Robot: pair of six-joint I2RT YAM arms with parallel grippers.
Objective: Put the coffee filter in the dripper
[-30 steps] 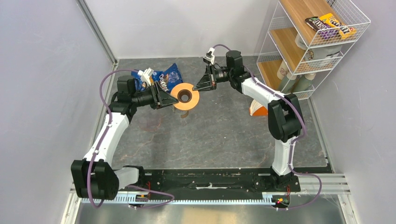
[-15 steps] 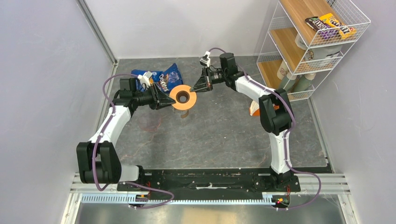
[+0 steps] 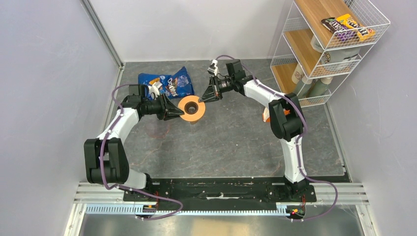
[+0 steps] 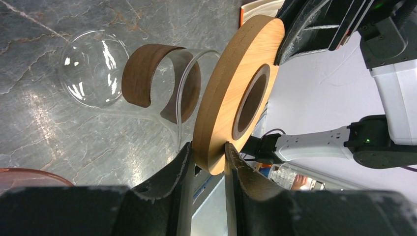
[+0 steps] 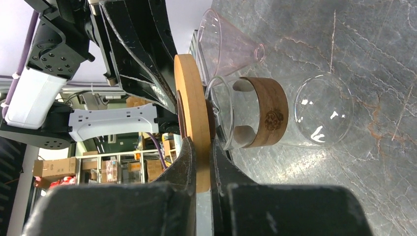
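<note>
The dripper (image 3: 192,108) sits at the mouth of the glass carafe (image 5: 255,118), flat rim pinched on opposite edges by the left fingers (image 4: 172,172) and right fingers (image 5: 188,162). Can't spot the coffee filter anywhere, so can't say which arm's nearer it

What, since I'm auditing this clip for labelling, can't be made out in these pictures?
The coffee filter: it shows in no view, so where it lies cannot be told.
The orange-and-white pack: top view, mostly behind the right arm; its lettering is hidden.
The glass carafe: top view, almost wholly under the dripper.
The dripper's hollow: the left wrist view is slanted, the right one nearly edge-on, and the top view is too small to show whether anything is inside.
</note>
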